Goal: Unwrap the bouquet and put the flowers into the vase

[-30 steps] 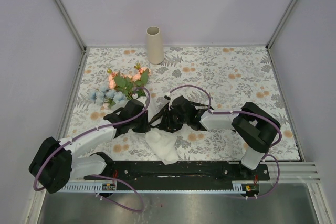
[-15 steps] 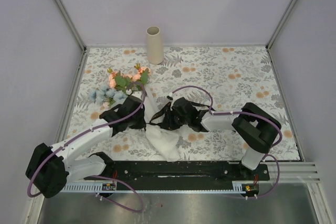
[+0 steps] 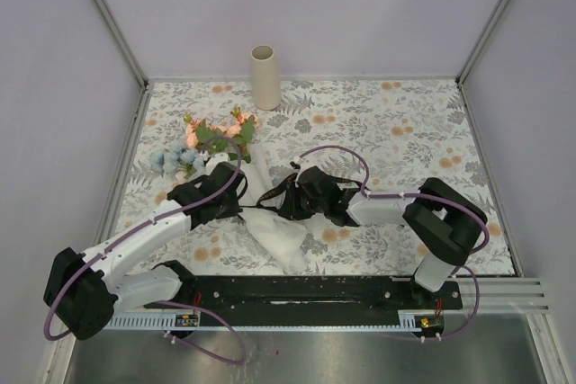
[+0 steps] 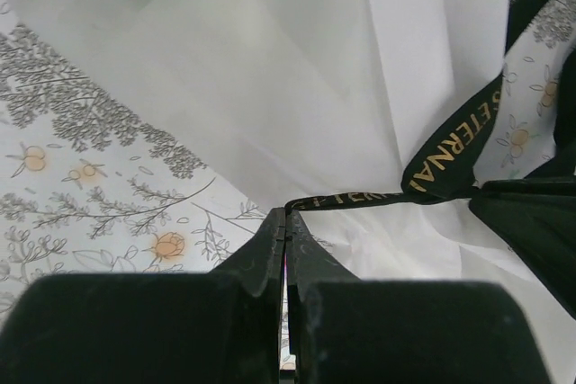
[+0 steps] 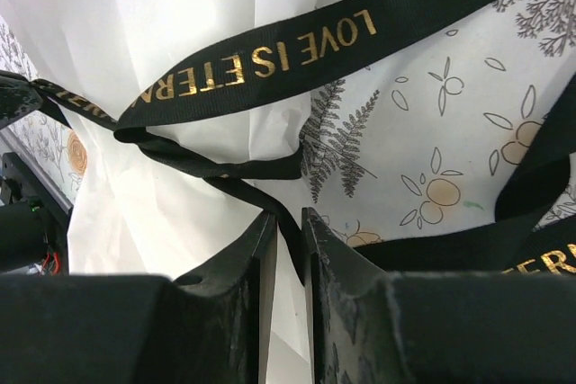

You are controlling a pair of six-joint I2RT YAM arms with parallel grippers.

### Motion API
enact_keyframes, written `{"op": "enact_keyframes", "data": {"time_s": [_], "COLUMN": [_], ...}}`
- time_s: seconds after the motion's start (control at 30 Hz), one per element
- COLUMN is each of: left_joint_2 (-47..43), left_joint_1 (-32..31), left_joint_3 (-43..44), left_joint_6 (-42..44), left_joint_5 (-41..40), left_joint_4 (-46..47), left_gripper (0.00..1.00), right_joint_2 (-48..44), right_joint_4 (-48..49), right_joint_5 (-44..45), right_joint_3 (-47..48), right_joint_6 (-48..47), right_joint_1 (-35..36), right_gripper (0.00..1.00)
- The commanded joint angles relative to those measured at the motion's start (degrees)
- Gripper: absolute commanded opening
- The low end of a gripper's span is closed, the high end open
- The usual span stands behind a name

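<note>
The bouquet lies across the table's left half, its peach-pink and pale-blue flowers [image 3: 211, 139] at the far-left end. Its white paper wrapping [image 3: 274, 222] spreads toward the near edge. The black ribbon [image 4: 450, 146] with gold lettering is still knotted over the paper [image 4: 297, 69]. My left gripper [image 3: 236, 207] [image 4: 287, 213] is shut on one ribbon end, which runs taut to the knot. My right gripper [image 3: 284, 205] [image 5: 286, 222] faces it from the right, its jaws nearly together round another strand of ribbon [image 5: 261, 56]. The beige vase [image 3: 264, 77] stands upright at the back.
The table wears a floral cloth [image 3: 405, 132] and is framed by metal rails [image 3: 126, 146] and lilac walls. The right arm's elbow [image 3: 441, 218] sits over the right half. Purple cables [image 3: 328, 152] loop above both grippers. The black base rail [image 3: 297, 290] runs along the near edge.
My left gripper closed on the ribbon end and drew left, away from the right gripper. The paper wrapping stretched out and the flowers slid slightly up-left. The right gripper barely moved.
</note>
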Motion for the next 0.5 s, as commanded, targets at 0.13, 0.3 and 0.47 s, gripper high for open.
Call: {"op": "enact_keyframes", "data": {"time_s": [0.13,0.3,0.47], "left_joint_2": [-3.0,-3.8,-0.6], "left_joint_1": [1.1,1.1,1.0], "left_joint_3": [3.2,1.3,4.0], "left_joint_6": [-4.5,4.6,12.1], "left_joint_5": [-14.1,-0.6,7.3], "left_joint_4": [-7.7,0.4,-0.5], "left_gripper": [0.00,0.09,0.41], "right_joint_2": [-3.9,-4.5,-5.7], "right_joint_4": [-4.2,-1.4,-0.4], "right_joint_5": [6.3,3.5,2.5], "right_joint_3": [-0.8,-1.3,-2.0], "right_joint_6": [-0.1,-0.1,0.0], "right_joint_1": [0.3,0.2,0.3], "right_gripper": [0.24,0.24,0.25]}}
